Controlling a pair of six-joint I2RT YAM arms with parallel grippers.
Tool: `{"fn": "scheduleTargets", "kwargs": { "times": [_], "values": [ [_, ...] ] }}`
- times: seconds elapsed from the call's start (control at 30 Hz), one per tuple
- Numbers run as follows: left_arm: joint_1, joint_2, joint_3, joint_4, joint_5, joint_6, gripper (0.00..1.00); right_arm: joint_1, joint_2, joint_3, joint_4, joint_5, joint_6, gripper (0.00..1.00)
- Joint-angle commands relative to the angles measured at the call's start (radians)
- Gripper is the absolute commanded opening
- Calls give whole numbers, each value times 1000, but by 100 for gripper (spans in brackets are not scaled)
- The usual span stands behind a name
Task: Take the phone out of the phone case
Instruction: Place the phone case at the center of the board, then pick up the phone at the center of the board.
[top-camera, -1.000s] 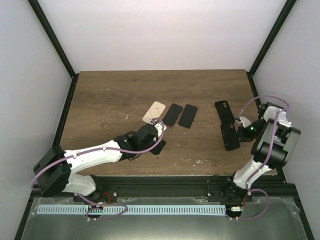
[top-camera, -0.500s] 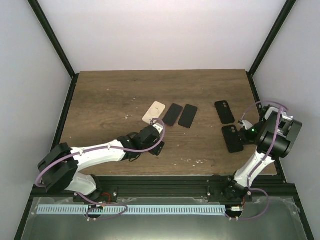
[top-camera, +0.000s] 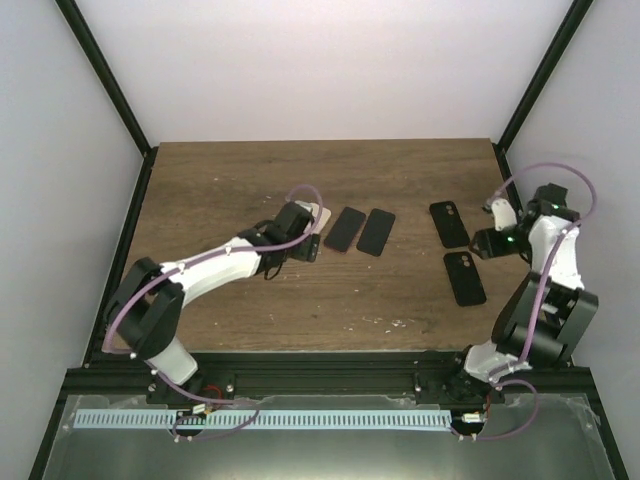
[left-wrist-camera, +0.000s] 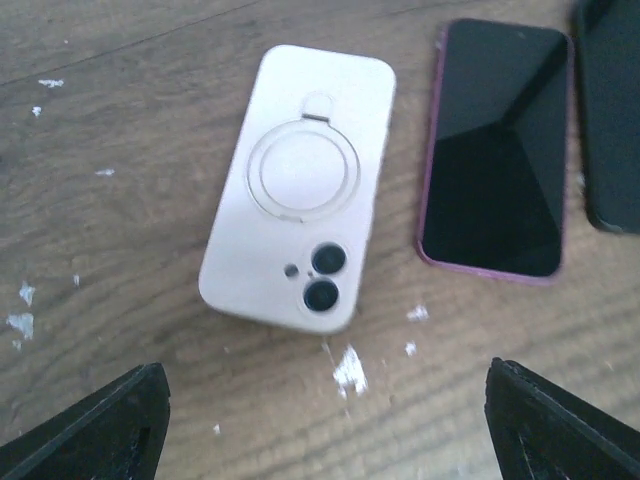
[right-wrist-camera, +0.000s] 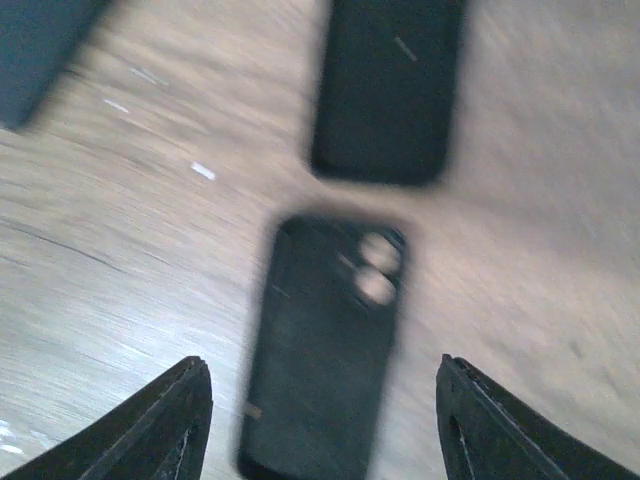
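At left, wide-spread, empty left pincer (left-wrist-camera: 325, 425), with the beige-cased phone (left-wrist-camera: 300, 190) flat on the bench (left-wrist-camera: 120, 200), back up, just ahead of the fingertips. At right, parted, empty right pincer (right-wrist-camera: 325, 420) over a black phone (right-wrist-camera: 325, 340), lenses up.

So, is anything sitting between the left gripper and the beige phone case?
Nothing visible. In the left wrist view the left gripper hangs open over bare table, and the beige phone case lies flat, back up, just ahead of it. The pink-edged phone lies beside the case, apart from it and off that line.
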Motion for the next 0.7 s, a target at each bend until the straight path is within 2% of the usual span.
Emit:
{"fn": "scheduleTargets", "kwargs": {
  "times": [0.0, 0.07, 0.13, 0.23, 0.33, 0.57, 0.67],
  "values": [
    [72, 128, 138, -86, 53, 38, 88, 186, -156, -39, 38, -249, 99, 63],
    [106, 190, 200, -115, 72, 59, 91, 268, -219, -56, 81, -356, 143, 69],
    [144, 250, 252, -133, 119, 88, 99, 317, -286, -87, 174, -499, 200, 75],
    [182, 323, 311, -140, 162, 152, 100, 330, -385, -208, 379, -643, 329, 85],
    [202, 389, 374, -179, 187, 214, 100, 333, -469, -336, 555, -731, 437, 89],
    [208, 447, 392, -159, 272, 281, 100, 334, -511, -368, 555, -722, 396, 92],
    [208, 477, 422, -190, 252, 283, 100, 333, -496, -360, 538, -731, 390, 92]
  ]
}}
